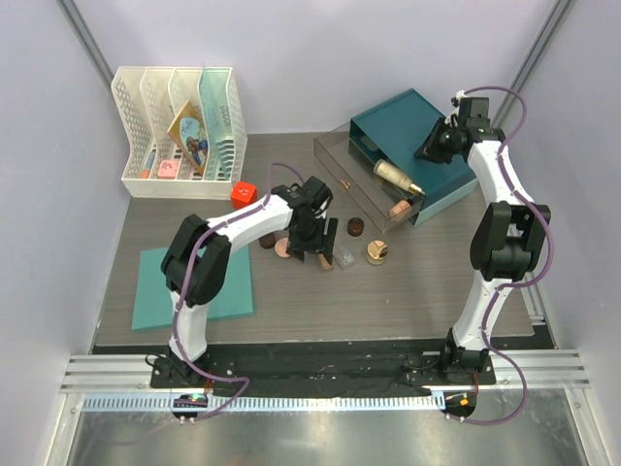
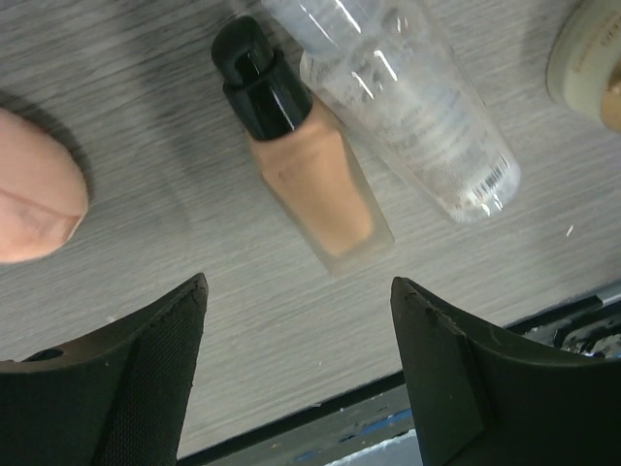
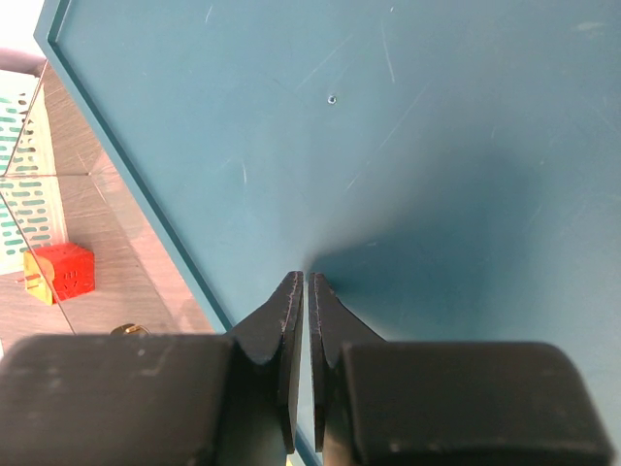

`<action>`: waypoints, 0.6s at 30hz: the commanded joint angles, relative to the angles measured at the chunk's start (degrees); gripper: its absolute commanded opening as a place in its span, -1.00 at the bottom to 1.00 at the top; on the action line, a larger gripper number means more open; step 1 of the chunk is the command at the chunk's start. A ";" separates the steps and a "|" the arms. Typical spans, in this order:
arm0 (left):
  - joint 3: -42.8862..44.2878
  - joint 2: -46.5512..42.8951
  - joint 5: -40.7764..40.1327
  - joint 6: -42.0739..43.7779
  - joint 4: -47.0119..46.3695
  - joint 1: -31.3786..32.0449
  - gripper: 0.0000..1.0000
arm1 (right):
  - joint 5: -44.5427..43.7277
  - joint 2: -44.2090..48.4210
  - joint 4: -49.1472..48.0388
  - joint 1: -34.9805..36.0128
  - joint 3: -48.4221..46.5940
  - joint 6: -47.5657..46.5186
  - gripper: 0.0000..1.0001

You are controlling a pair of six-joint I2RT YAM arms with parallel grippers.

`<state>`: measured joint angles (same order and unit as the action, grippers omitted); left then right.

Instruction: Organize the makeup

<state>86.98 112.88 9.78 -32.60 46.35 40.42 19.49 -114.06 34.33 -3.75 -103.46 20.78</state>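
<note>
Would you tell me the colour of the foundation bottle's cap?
Black cap, best in the left wrist view.

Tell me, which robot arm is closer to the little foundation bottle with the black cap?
Left. The left gripper hovers open just above the foundation bottle; the right gripper is far off, shut, over the teal box.

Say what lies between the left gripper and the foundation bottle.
Only bare table between left gripper and foundation bottle, shown in the left wrist view.
</note>
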 commanded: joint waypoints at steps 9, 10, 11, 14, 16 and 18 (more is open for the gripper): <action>4.60 6.30 0.50 -4.05 -3.72 0.01 0.47 | -1.38 -4.24 14.37 1.02 5.46 -1.79 -0.74; 4.69 6.56 0.42 -4.14 -3.63 0.01 0.47 | -1.38 -4.33 14.45 1.02 5.46 -1.79 -0.75; 4.86 6.82 -0.11 -4.49 -3.55 0.09 0.47 | -1.38 -4.33 14.45 1.02 5.46 -1.88 -0.75; 5.04 7.53 -0.55 -5.10 -3.37 0.01 0.42 | -1.38 -4.42 14.45 0.94 5.37 -1.79 -0.75; 5.13 7.97 -1.60 -5.28 -2.67 0.09 0.36 | -1.38 -4.33 14.37 0.94 5.37 -1.79 -0.75; 4.69 8.14 -2.65 -5.19 -2.49 0.01 0.27 | -1.38 -4.42 14.45 1.02 5.37 -1.79 -0.74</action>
<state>90.98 119.61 11.11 -37.34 43.99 40.51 19.77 -113.86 33.67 -3.84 -102.85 20.78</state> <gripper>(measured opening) 0.675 0.124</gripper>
